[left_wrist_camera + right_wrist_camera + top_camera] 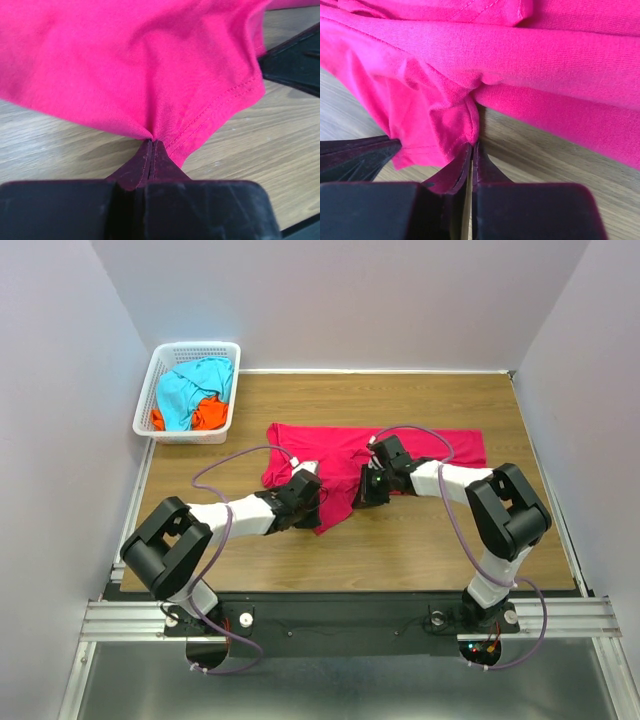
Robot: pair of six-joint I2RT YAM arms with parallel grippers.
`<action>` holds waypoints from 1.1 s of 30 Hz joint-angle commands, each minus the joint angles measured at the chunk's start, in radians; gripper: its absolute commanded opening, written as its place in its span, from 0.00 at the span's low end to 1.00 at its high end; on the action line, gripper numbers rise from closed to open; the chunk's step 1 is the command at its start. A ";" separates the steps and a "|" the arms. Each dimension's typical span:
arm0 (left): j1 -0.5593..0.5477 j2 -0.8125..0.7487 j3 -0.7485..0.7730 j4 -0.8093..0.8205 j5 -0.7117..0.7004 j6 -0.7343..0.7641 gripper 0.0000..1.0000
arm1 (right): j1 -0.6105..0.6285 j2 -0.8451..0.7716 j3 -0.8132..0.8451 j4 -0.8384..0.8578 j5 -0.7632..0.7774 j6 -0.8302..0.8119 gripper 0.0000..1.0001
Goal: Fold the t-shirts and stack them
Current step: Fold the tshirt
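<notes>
The crimson-pink t-shirt (340,450) lies spread across the middle of the wooden table, its near part drawn into a point toward me. My left gripper (313,502) is shut on the shirt's hemmed edge (200,125), the cloth pinched at the fingertips (152,145). My right gripper (366,492) is shut on a fold of the same shirt (440,125), just right of the left gripper. The turquoise-blue t-shirt (190,388) and the orange t-shirt (208,414) lie crumpled in the white basket (150,428).
The basket stands at the table's far left corner against the wall. White walls close in the left, back and right sides. Bare wood (440,540) lies in front of the shirt. The other gripper's black finger shows in each wrist view (295,62) (355,155).
</notes>
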 commanded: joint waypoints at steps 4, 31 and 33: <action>0.006 -0.011 0.125 -0.166 -0.133 0.102 0.00 | 0.011 -0.034 0.110 -0.024 0.042 -0.005 0.01; 0.184 0.280 0.657 -0.076 -0.143 0.561 0.00 | -0.041 0.127 0.416 -0.096 0.208 0.101 0.01; 0.186 0.297 0.675 -0.065 -0.143 0.597 0.00 | -0.045 0.131 0.419 -0.096 0.222 0.111 0.01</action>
